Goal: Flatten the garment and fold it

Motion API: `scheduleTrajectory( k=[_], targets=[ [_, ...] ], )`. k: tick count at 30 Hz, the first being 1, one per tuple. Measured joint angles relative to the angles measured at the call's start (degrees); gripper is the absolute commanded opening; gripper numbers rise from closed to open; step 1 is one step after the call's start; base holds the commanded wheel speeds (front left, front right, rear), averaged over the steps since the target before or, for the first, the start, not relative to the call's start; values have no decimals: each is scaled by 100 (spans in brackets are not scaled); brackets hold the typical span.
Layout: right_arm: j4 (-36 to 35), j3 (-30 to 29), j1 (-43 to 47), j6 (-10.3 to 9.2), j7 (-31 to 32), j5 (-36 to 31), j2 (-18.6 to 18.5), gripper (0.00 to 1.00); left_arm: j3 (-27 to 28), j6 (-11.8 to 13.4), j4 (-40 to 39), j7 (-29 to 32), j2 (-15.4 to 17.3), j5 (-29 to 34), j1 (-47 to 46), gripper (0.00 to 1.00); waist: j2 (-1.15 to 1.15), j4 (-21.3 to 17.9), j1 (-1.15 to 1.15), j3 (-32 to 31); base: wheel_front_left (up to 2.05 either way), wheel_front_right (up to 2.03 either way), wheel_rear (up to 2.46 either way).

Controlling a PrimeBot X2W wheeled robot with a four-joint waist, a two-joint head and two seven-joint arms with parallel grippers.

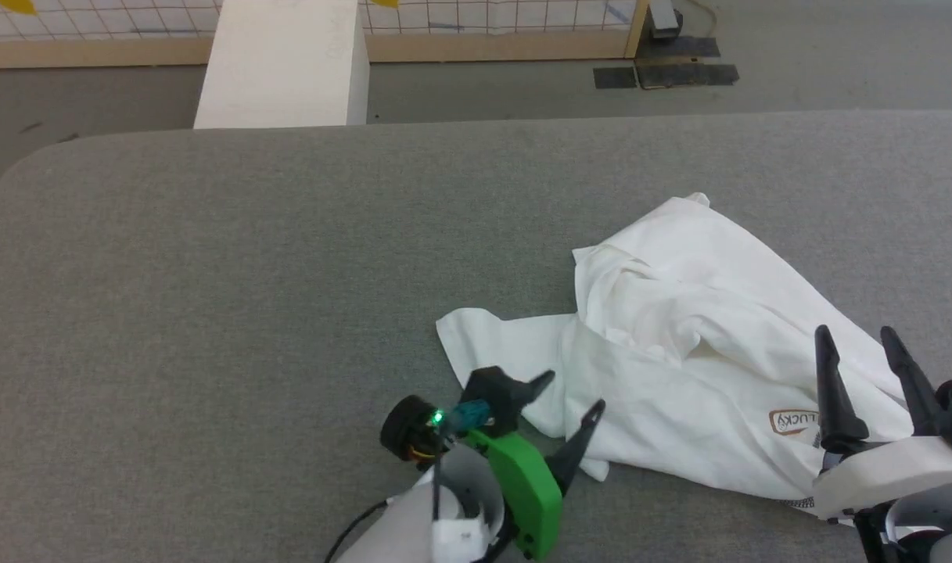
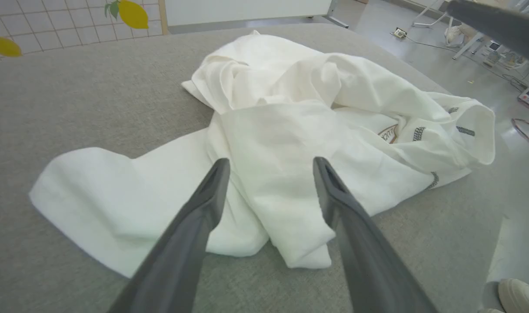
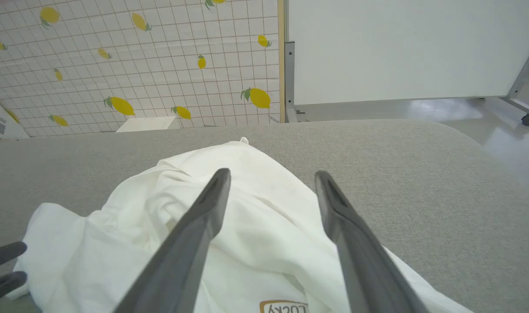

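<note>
On the grey table (image 1: 210,274), right of centre, the garment (image 1: 702,344) lies crumpled, a likely sleeve (image 1: 483,336) trailing left. The left gripper (image 1: 574,392) and right gripper (image 1: 855,332) hover at its near edge, fingers spread, empty. The fabric looks thin, limp and light, probably best pinched at the sleeve end or a hem edge.

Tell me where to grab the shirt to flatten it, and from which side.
Grip the flat flap sticking out of the shirt on the robot's left, near its free end. Bring the open left gripper in from the left: that part lies flat, clear of the bunched folds, so it should pull outward.
</note>
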Motion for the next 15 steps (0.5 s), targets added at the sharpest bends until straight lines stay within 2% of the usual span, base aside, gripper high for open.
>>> scheduleTrajectory(
  k=[7,10,11,13,15],
  targets=[
    [51,68,-120,0,-102,12,0,100,-517,563,616,1337,-3,-733,-341,100,0,-262,0,113,0,0,0],
    [71,79,-125,0,-146,43,1,100,-606,669,634,1656,-7,-1006,-447,100,0,-378,0,152,0,0,0],
    [75,75,-125,0,-159,44,0,100,-621,697,632,1728,-9,-1117,-464,74,0,-405,0,162,0,0,0],
    [87,78,-125,0,-224,46,1,100,-687,724,633,1796,-11,-1149,-526,0,0,-456,0,183,0,0,0],
    [91,80,-126,0,-293,51,-1,100,-626,814,632,1677,-12,-1169,-530,0,0,-472,0,195,0,0,0]
  ],
)
